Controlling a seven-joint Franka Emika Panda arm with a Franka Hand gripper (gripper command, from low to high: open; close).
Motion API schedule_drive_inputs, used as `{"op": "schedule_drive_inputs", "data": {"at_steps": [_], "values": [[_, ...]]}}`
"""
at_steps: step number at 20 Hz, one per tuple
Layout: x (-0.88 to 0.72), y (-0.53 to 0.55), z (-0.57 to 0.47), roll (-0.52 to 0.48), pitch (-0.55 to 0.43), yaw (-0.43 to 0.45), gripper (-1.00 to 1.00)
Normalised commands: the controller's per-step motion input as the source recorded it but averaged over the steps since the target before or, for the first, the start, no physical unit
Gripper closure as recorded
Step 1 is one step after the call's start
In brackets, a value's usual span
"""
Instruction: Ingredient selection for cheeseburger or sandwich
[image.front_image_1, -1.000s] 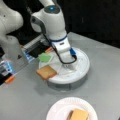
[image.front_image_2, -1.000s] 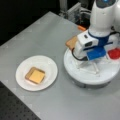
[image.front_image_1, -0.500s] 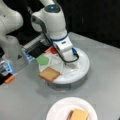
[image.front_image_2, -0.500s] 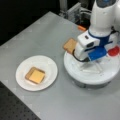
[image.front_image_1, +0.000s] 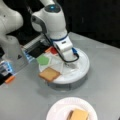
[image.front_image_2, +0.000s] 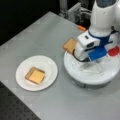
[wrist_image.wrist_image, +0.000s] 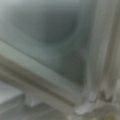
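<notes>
Now the gripper (image.front_image_1: 70, 64) dips low into the divided tray (image.front_image_1: 83, 68), grip state impossible to tell; toast (image.front_image_1: 49, 74) overhangs the rim at seven o'clock, lettuce (image.front_image_1: 43, 60) at nine.

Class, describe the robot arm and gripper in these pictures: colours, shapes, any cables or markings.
The arm is glossy white with rounded, bulbous joints and a small blue light on top. A blue band rings the wrist. The boxy white gripper carries a blue block on one side, and a black cable loops around it.
</notes>
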Motion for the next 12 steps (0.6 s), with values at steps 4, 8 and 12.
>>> {"op": "schedule_drive_inputs", "data": {"at_steps": [4,8,12], "values": [[0.09,0.2,0.22,-0.027,0.084,0.002,-1.0],[0.07,0.19,0.15,-0.046,0.096,-0.09,-1.0],[0.1,0.12,0.11,-0.055,0.085,-0.038,-1.0]]}}
